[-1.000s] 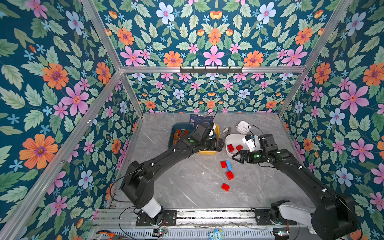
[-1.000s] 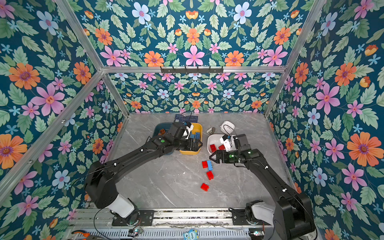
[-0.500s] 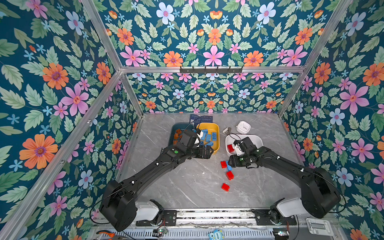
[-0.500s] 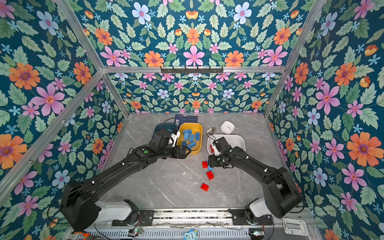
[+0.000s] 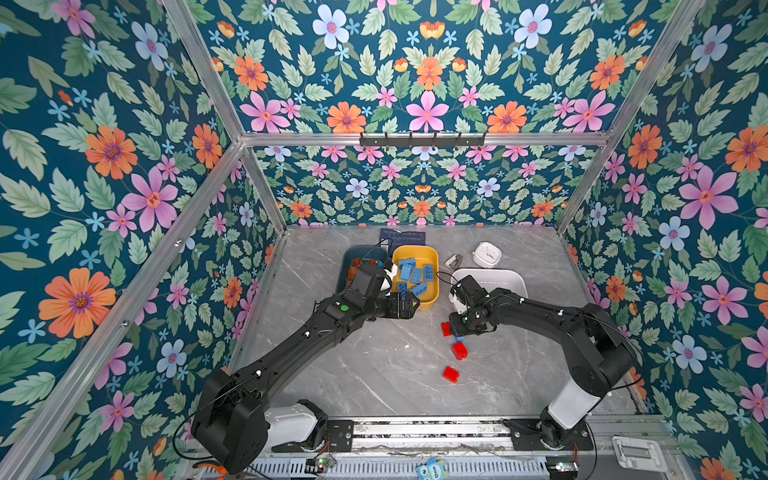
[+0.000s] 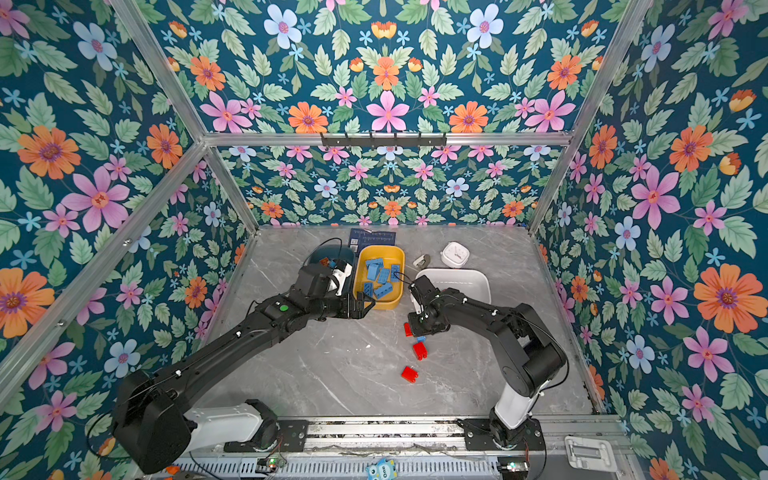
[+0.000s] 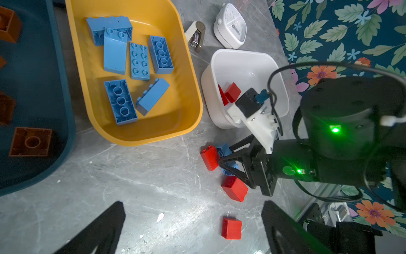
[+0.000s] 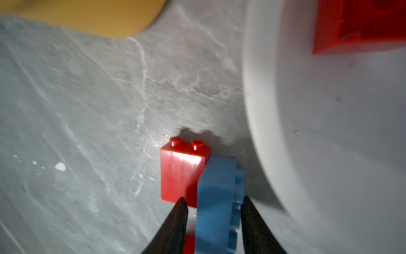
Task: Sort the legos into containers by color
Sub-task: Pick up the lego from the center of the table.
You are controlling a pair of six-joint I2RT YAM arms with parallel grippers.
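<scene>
Teal tub [image 7: 33,72], far left: brown bricks [image 7: 30,141] are in it and none lie loose on the tabletop [image 5: 374,374], so brown looks done. Left end effector [image 6: 366,306] hangs just short of the near rim of the yellow tub [image 7: 140,140], jaws wide apart, nothing in them. Six blue bricks [image 7: 139,61] are in that tub.

Not yet sorted, on the tabletop btw the yellow & white tubs: three loose red bricks [image 7: 234,189] + one stray blue brick [image 8: 216,189], which touches a red one. Right end effector [image 8: 214,203] is down on the stray blue brick, jaws drawn in either side. One looks to be on the studs w/ a thin gap at the other, so can't tell if it's clamped.

White tub [image 7: 246,66], right: at least two sorted red bricks [image 7: 232,92] in it.

Prob. four pcs left: blue to yellow, reds to white.

Writing: dark blue card [image 5: 405,239] at the back has fine print, unreadable. Blue owl-ish tag [image 5: 432,471] on the front rail seems to say "One". White clock [image 7: 230,24] has a dial, digits illegible. No brand visible on the bricks.
</scene>
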